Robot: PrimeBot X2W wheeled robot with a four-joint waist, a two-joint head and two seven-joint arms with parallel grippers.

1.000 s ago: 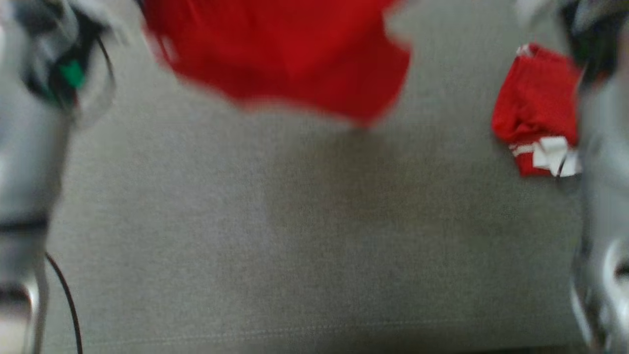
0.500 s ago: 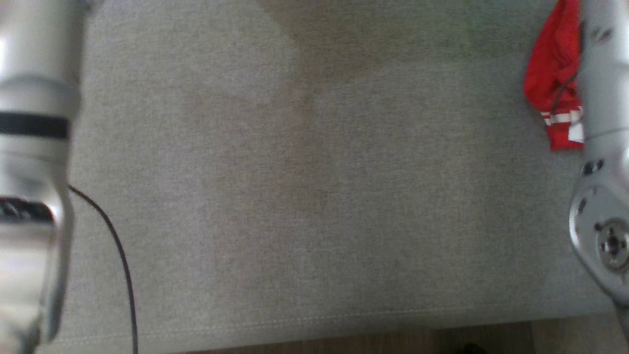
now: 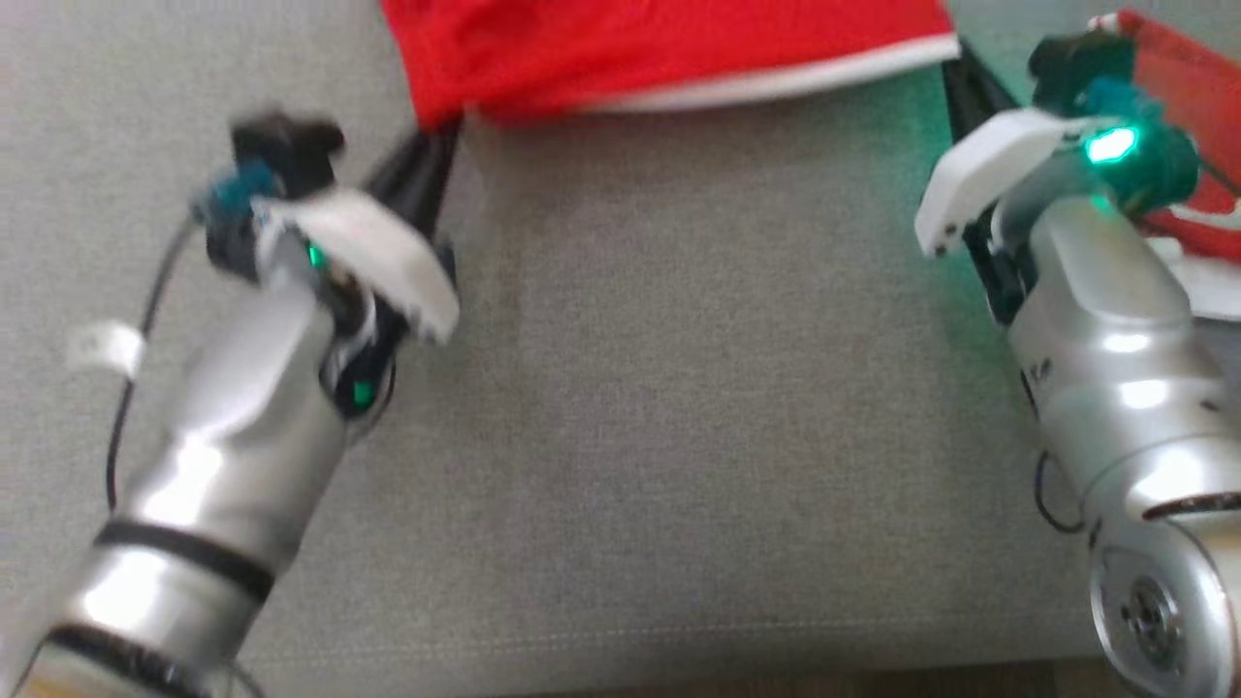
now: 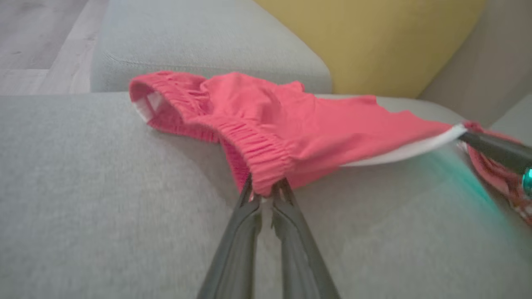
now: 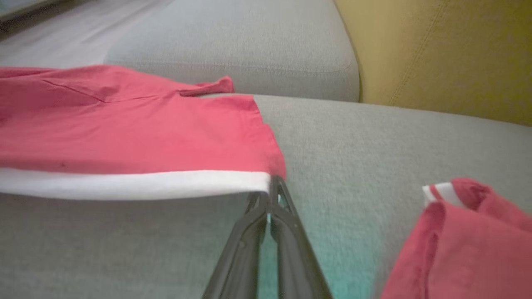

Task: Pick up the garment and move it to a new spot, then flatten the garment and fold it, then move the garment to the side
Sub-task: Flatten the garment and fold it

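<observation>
On the gray couch, the left gripper and right gripper are both clamping the red shorts up along the top of the frame.

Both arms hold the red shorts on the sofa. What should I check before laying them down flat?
1. Left gripper, jaws shut on the waistband of the shorts: ok.
2. Right gripper, jaws shut on the white hem corner: ok.
3. Shorts spread flat: not ok, waistband side bunched.
4. Second red garment apart from the shorts: ok.
5. Bare sofa cushion toward the robot: ok.
</observation>
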